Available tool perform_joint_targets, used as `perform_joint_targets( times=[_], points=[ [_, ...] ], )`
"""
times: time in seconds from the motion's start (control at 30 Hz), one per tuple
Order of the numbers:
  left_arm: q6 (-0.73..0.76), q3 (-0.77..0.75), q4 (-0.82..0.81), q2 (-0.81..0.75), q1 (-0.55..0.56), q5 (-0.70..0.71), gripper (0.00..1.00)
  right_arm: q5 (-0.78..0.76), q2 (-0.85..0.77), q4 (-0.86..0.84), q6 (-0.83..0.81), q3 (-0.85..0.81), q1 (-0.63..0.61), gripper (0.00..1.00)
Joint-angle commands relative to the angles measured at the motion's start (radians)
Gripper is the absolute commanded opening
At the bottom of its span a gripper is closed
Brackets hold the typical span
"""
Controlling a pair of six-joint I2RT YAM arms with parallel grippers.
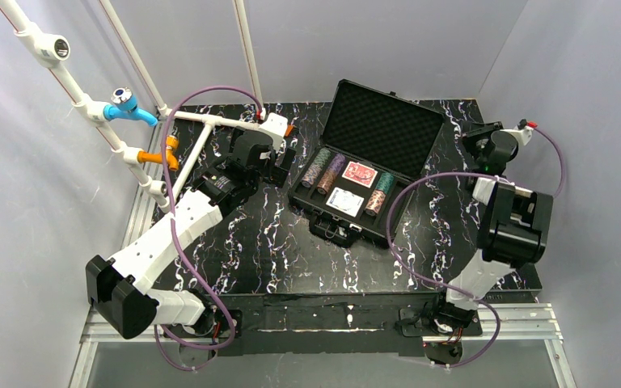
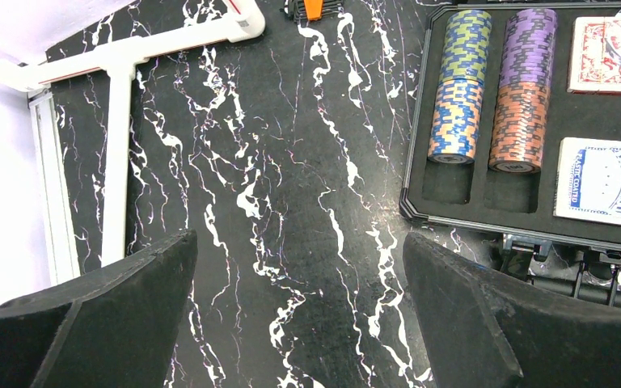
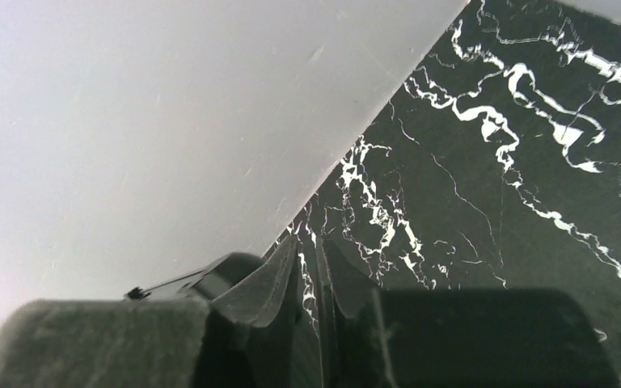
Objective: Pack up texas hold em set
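The black briefcase lies open mid-table, its egg-crate foam lid raised toward the back. Its tray holds rows of striped poker chips, a red-backed deck and a blue-backed deck. Its handle faces me. My left gripper is open and empty just left of the case. In the left wrist view the left gripper spreads over bare table, with the case rim, chips, red deck and blue deck at right. My right gripper is shut and empty at the back right; the right wrist view shows the right gripper near the wall.
A white pipe frame with blue and orange fittings stands at the back left. Grey walls close in both sides. A metal rail runs along the near edge. An orange clip sits by the pipe end.
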State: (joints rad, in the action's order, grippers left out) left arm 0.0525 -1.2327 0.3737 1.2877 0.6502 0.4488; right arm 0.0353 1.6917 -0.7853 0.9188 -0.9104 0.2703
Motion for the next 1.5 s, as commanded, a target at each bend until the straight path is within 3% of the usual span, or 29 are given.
perform_joint_targets(
  times=[0.0,0.47,0.67,1.13,1.47],
  points=[
    [0.005,0.004,-0.004,-0.005,0.002,0.01,0.98,0.105,0.15,-0.169,0.093,-0.113,0.01,0.18],
    [0.009,0.004,-0.003,0.006,0.002,0.008,0.98,0.4,0.578,-0.179,0.236,-0.56,0.01,0.07],
    [0.012,0.004,-0.002,0.014,0.002,0.016,0.98,0.57,0.706,-0.251,0.318,-0.696,0.01,0.07],
    [0.022,0.007,-0.007,0.013,0.002,0.025,0.99,0.832,0.746,-0.538,0.476,-0.747,-0.014,0.06],
    [0.029,0.009,-0.013,0.019,0.002,0.042,0.99,0.857,0.643,-0.519,0.44,-0.644,-0.06,0.05]
  ],
)
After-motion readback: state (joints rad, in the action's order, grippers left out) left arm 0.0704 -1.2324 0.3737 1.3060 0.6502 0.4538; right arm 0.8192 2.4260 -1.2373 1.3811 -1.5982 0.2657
